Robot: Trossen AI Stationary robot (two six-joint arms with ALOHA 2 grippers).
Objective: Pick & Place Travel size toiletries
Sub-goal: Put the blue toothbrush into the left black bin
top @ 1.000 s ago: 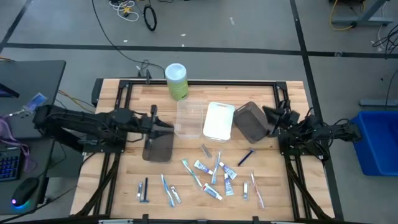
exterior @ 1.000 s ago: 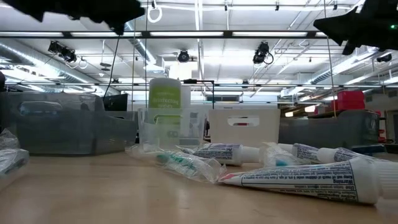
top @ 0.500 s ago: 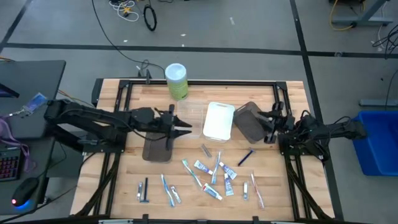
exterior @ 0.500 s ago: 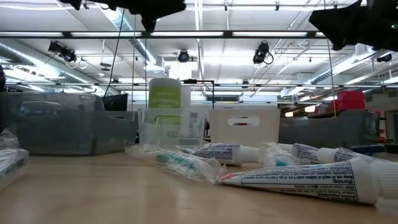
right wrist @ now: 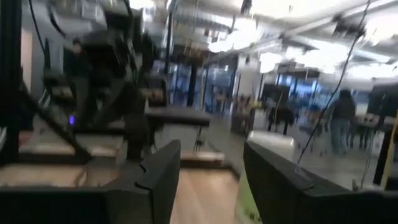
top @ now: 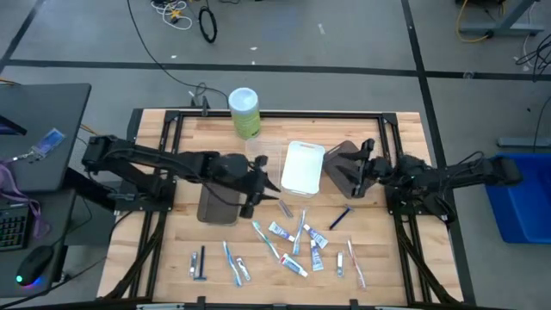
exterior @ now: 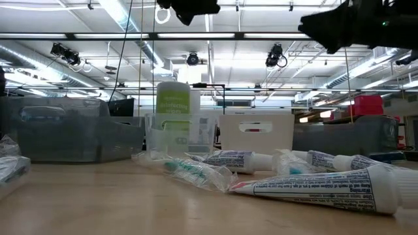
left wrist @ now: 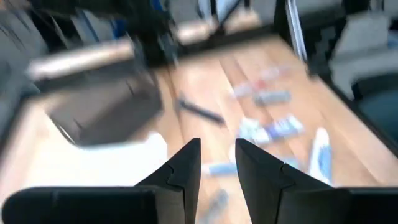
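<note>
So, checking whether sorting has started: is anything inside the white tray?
From above, the white tray shows only its plain white floor, with no toiletries in it. The toothpaste tubes and toothbrushes lie on the table. The left gripper hangs beside the tray.

My table [top: 181, 250] is pale wooden planks in a black frame, standing on a grey concrete floor [top: 344, 43] crossed by dark tape lines. Loose cables [top: 185, 13] coil on that floor at the far side. To my left stands a dark desk [top: 34, 112] with a keyboard [top: 10, 231] and a mouse [top: 33, 263] glowing blue; to my right is a blue bin [top: 521, 202]. Looking level across the table, I see an open ceiling with long light strips [exterior: 209, 36], ducts [exterior: 39, 62] and hanging black lamps [exterior: 273, 55]. Far off in the room, a blurred person [right wrist: 339, 121] stands.
</note>
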